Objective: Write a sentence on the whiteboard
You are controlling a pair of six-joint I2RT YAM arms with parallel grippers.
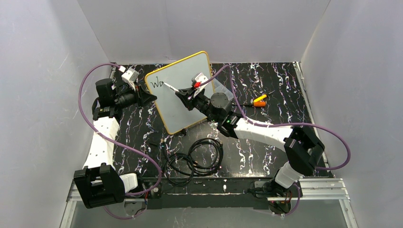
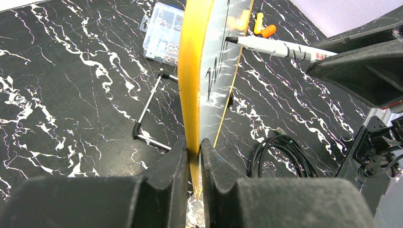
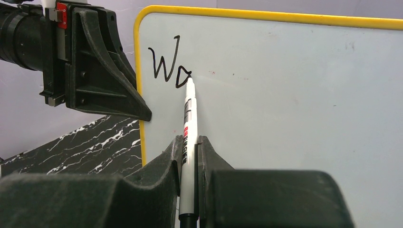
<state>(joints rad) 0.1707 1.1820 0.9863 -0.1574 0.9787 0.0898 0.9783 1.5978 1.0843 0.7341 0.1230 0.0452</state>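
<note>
between left claw (image 2: 194,147) fingers: yellow-framed edge of whiteboard (image 2: 211,71), pinched from both faces
left claw state: clenched on the whiteboard, gripping the side edge near the written corner
whiteboard pose: raised on edge over the bench (image 1: 266,80) and leaning. White face is toward right claw (image 3: 189,147), back face away from it
right claw state: grasping a marker (image 3: 188,111) by the barrel, a finger on each side, tip end sticking out ahead of the claw
marker tip: touching the whiteboard face, straight ahead of right claw, just beside left claw
sentence (image 3: 167,66): black strokes, a "W" plus a part-formed second letter, in the board corner next to left claw. Marker tip sits on the last stroke
rest of board: plain white, ahead and to the side of right claw
compartment box (image 2: 146,42): clear plastic, on the bench on the board's back side, beyond left claw's tips, apart from both claws
box contents: small dark and metallic bits in several compartments, too small to name
screwdrivers (image 1: 260,100): orange and yellow handles, on the bench, off to right claw's outer side, close together
cable (image 1: 197,159): black coil on the bench, behind right claw toward the arm bases
</note>
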